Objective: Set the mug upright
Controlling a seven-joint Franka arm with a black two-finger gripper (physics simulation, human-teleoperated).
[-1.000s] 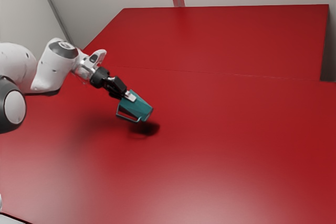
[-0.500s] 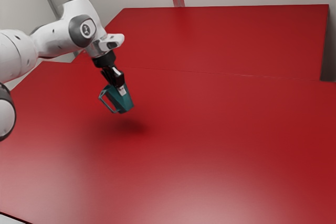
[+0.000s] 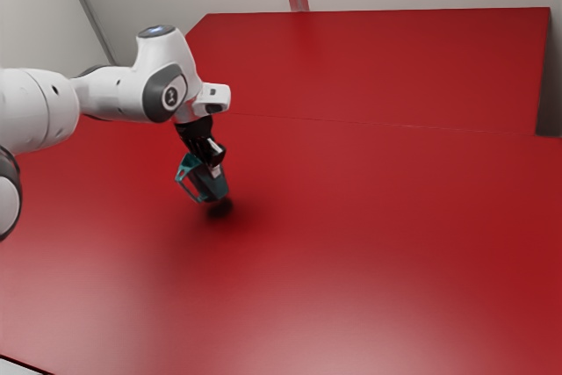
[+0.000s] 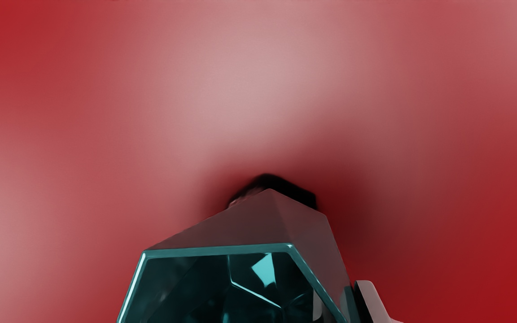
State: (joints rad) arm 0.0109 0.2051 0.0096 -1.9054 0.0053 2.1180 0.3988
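My tool (image 3: 216, 170) is closed on the wall of the mug (image 3: 211, 187). Mug held tilted, mouth toward my wrist camera, handle (image 3: 183, 185) toward the exterior view's left. Past its base, a dark shadow (image 4: 285, 185) on the red tabletop (image 3: 369, 234); contact there: cannot tell.

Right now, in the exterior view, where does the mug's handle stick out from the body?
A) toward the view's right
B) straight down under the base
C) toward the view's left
C: the teal mug has its open-loop handle jutting out on the exterior view's left.
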